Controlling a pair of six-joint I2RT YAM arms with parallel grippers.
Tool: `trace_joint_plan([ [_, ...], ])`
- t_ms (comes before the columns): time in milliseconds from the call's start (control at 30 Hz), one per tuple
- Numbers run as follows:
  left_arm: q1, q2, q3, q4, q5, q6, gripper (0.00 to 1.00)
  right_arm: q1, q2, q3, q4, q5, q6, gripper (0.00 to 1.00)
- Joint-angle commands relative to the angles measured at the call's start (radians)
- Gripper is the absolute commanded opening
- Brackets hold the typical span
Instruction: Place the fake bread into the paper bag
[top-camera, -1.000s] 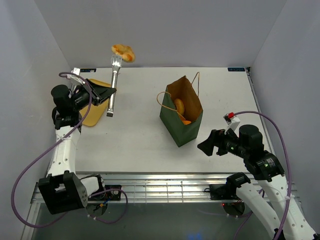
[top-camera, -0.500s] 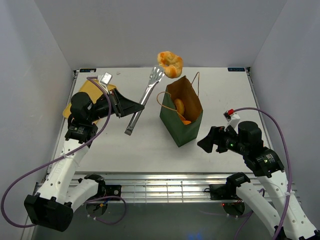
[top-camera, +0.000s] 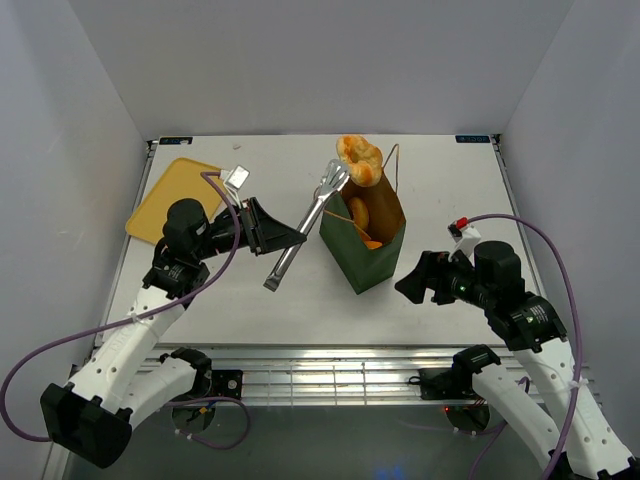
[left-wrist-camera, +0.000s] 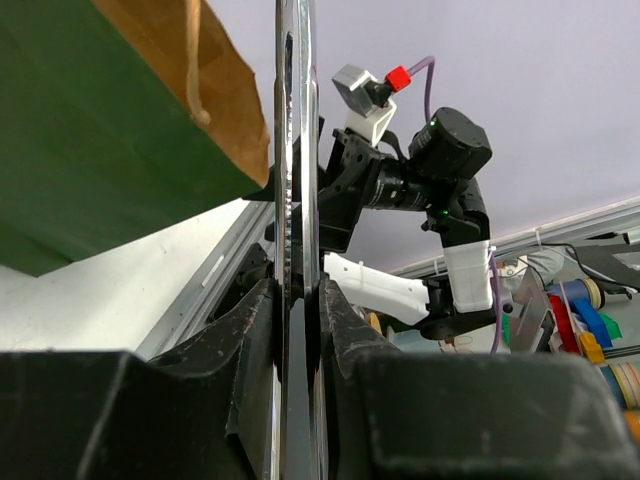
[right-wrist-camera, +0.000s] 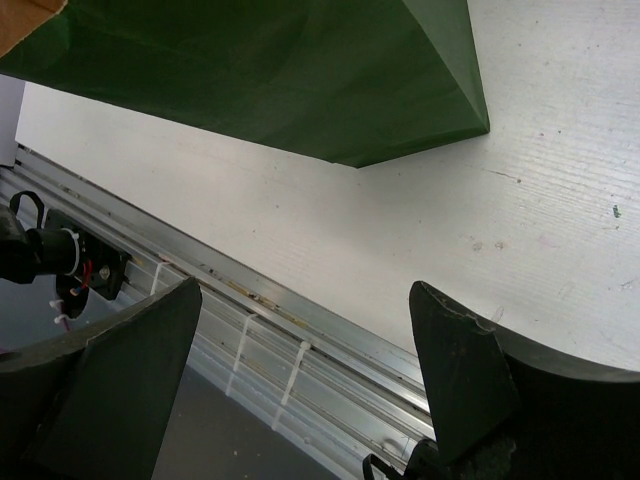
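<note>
My left gripper (top-camera: 297, 238) (left-wrist-camera: 297, 300) is shut on the shaft of the metal tongs (top-camera: 305, 225) (left-wrist-camera: 297, 150). The tongs' tips pinch a golden-brown piece of fake bread (top-camera: 360, 160) just above the back rim of the paper bag's mouth. The dark green paper bag (top-camera: 365, 235) (left-wrist-camera: 90, 170) (right-wrist-camera: 300, 70) stands upright and open. Two more orange bread pieces (top-camera: 360, 213) lie inside it. My right gripper (top-camera: 412, 285) (right-wrist-camera: 300, 340) hangs open and empty, well above the table beside the bag's near right corner.
The flat yellow tray (top-camera: 165, 195) lies at the far left of the white table (top-camera: 470, 190). A metal rail (right-wrist-camera: 300, 340) runs along the table's near edge. Grey walls close in the back and both sides.
My left arm has swung right, carrying the tongs and the bread from above the tray's far side to the bag's mouth. The right arm has stayed put.
</note>
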Motion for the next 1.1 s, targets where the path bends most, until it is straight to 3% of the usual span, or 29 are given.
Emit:
trace_joint_plan([
  [0, -0.009, -0.043, -0.016, 0.017, -0.025, 0.020, 0.00, 0.002, 0.012, 0.022, 0.037, 0.009, 0.003, 0.90],
  [833, -0.034, -0.024, -0.058, 0.015, -0.033, 0.017, 0.00, 0.004, 0.007, 0.002, 0.050, 0.004, 0.008, 0.90],
  [1067, -0.034, -0.021, -0.059, 0.015, -0.034, 0.017, 0.08, 0.004, 0.009, 0.002, 0.050, 0.004, 0.003, 0.90],
])
